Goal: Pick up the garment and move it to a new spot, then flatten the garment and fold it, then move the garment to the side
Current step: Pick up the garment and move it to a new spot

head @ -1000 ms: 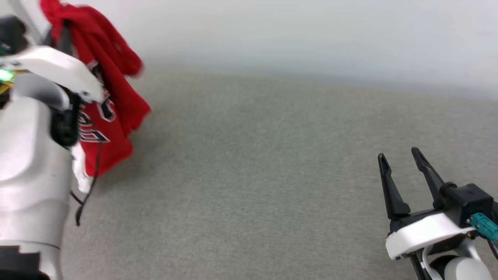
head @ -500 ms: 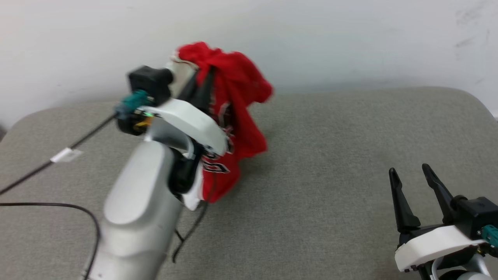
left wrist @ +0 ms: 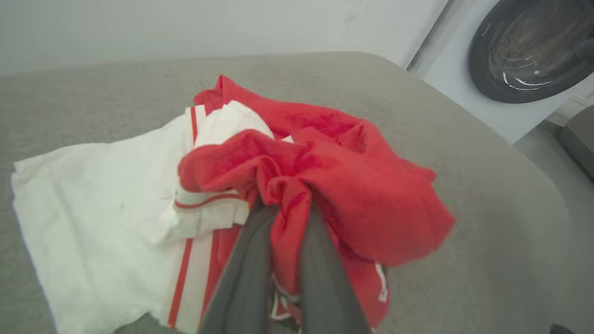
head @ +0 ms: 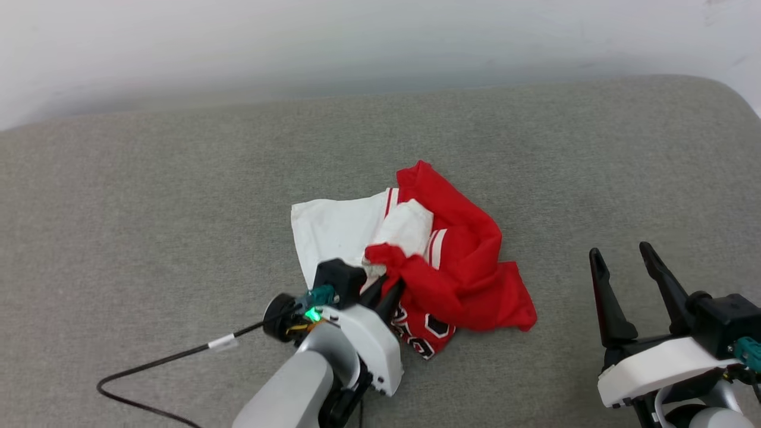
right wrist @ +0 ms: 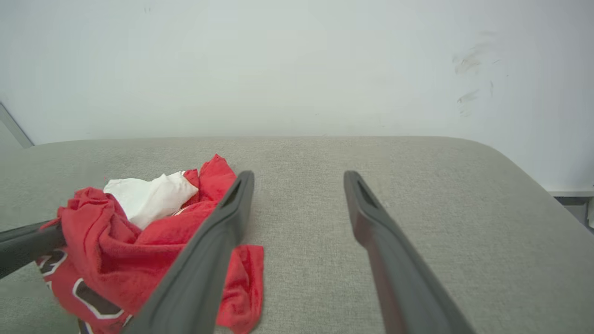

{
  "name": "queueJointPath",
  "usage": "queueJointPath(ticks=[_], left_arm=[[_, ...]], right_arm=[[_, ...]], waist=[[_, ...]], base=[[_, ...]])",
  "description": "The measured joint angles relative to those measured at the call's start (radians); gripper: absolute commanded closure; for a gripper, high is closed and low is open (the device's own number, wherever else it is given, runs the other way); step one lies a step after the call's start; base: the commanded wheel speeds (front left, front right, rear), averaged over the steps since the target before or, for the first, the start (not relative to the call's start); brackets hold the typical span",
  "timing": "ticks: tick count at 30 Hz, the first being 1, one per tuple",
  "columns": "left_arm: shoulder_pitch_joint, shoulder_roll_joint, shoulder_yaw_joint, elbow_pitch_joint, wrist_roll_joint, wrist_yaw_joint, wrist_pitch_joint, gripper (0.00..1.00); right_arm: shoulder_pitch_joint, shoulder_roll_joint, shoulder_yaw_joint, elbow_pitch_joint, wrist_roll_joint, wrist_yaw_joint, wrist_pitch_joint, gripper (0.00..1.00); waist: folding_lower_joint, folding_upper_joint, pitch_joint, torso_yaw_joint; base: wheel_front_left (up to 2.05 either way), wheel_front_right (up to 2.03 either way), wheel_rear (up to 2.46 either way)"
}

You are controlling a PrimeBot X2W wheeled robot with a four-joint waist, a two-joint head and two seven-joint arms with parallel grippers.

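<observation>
**Open desk on both flanks, one heap in the middle**

The grey desk (head: 148,196) lies bare to the left of the garment (head: 469,261). It is also bare between the garment and the right end effector (head: 619,249), whose fingers stand wide apart. The garment forms a raised, crumpled heap mid-desk, and the left end effector (head: 389,286) is clamped into its near edge. A black cable (head: 172,359) trails over the near-left area. The wall (head: 357,35) closes off the far edge.

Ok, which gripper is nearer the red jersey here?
Left. The left gripper is shut on a red fold of the garment. The right gripper stands open off to the garment's right, not touching it.
</observation>
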Motion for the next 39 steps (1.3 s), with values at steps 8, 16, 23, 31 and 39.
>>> queueJointPath(ticks=[8, 16, 23, 31, 39], left_arm=[[0.027, 0.002, -0.042, 0.049, 0.003, -0.026, -0.066, 0.0], [0.038, 0.026, 0.028, -0.056, -0.002, 0.031, -0.148, 0.0], [0.114, 0.093, 0.133, -0.164, 0.006, 0.13, -0.166, 0.0], [0.228, 0.179, 0.215, -0.224, 0.008, 0.213, -0.168, 0.0], [0.291, 0.201, 0.217, -0.275, 0.004, 0.239, -0.148, 0.0]], right_arm=[[-0.013, 0.0, 0.005, 0.031, 0.004, 0.0, -0.011, 0.0], [0.006, 0.0, 0.006, 0.035, -0.011, 0.0, 0.003, 0.0], [0.042, 0.0, -0.012, 0.025, -0.014, 0.0, 0.016, 0.0], [0.086, 0.0, -0.019, 0.015, -0.014, 0.0, 0.033, 0.0], [0.1, 0.0, -0.017, 0.005, -0.014, 0.0, 0.048, 0.0]], waist=[[0.0, 0.0, -0.02, 0.04], [0.0, 0.0, -0.094, 0.072], [-0.0001, 0.0, -0.145, 0.098], [-0.0001, 0.0, -0.173, 0.112], [-0.0001, 0.0, -0.181, 0.119]], base=[[0.0, 0.0, 0.0], [0.0, 0.0, 0.0], [0.0, 0.0, 0.0], [0.0, 0.0, 0.0], [0.0, 0.0, 0.0]])
